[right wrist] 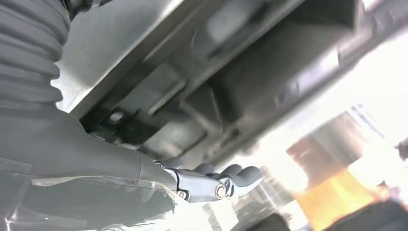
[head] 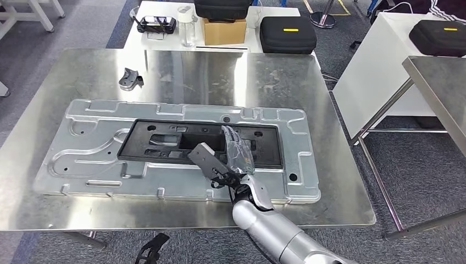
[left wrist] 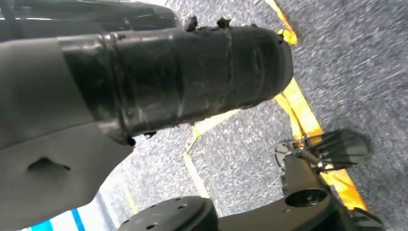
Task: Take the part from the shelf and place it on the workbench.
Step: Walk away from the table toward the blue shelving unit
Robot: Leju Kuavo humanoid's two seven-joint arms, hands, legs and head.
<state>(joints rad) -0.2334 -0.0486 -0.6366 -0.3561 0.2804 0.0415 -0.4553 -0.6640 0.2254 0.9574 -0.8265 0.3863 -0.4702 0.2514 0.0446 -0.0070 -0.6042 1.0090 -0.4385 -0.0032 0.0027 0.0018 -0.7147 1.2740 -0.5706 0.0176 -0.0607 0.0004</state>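
Workbench [head: 66, 209]: one panel [head: 82, 165], one bracket [head: 129, 79]

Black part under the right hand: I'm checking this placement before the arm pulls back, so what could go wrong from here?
The right hand rests flat on the black part, which lies on the silver panel. Lifting away could drag the part askew. The panel's near edge sits close to the workbench edge, so a push might shift it outward.

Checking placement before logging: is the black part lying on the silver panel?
Yes, the black part lies flat on the silver panel on the workbench.
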